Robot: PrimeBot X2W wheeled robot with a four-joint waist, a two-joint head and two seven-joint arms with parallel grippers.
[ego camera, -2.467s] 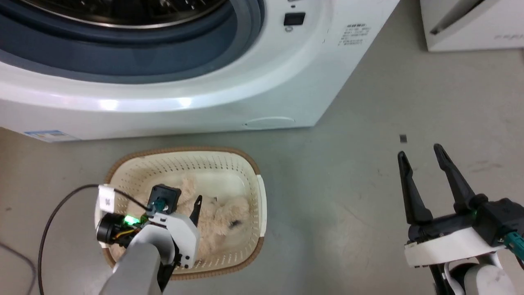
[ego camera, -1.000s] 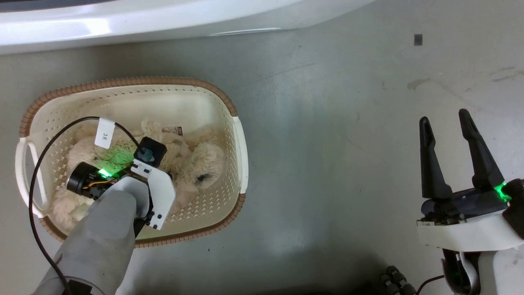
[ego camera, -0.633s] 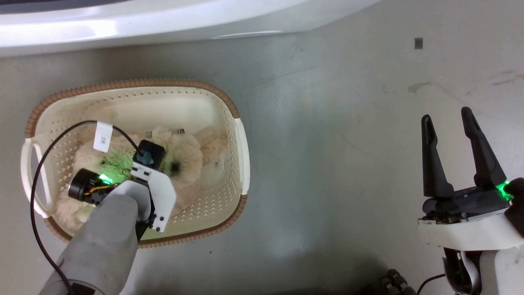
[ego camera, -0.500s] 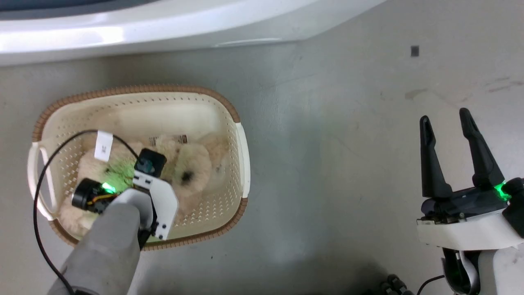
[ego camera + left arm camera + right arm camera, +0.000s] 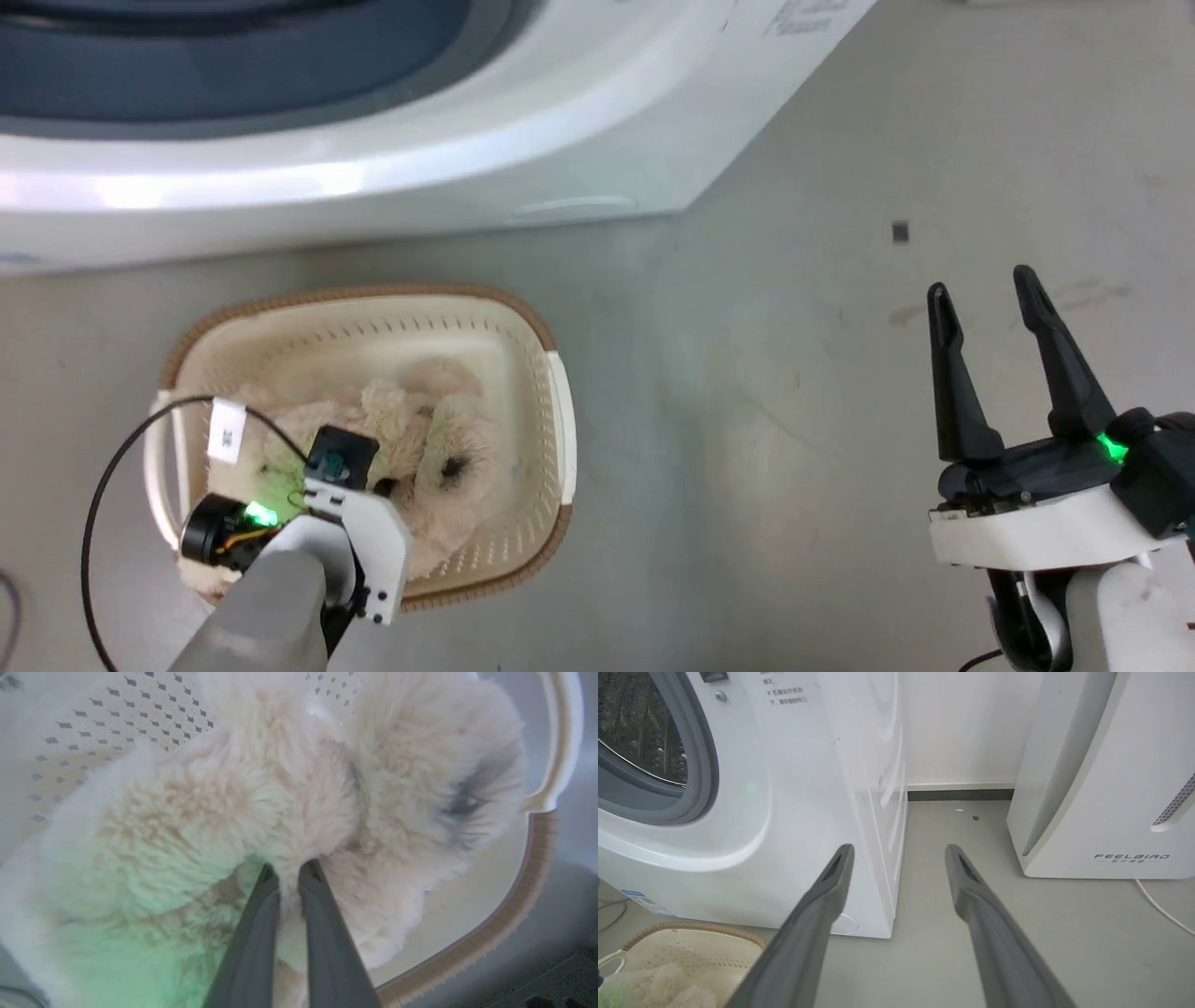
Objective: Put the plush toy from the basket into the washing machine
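Plush toy [image 5: 196, 812] has bunched up under the left gripper [image 5: 288, 872] since a second ago, limbs drawn in; head camera has tilted too, so more of the washing machine [image 5: 467, 177] shows. Left fingers nearly closed, pinching a fold of fur between the tips. Fur bulges either side of them and beyond the tips; dark spot [image 5: 462, 802] off to their right. Toy lies within the basket [image 5: 537, 868]. Right gripper [image 5: 979, 281] spread, empty, well apart from the basket

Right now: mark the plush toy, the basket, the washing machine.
plush toy [image 5: 439, 441], head view, fur above its dark spot
basket [image 5: 373, 338], head view, far inner wall
washing machine [image 5: 579, 112], head view, white front panel
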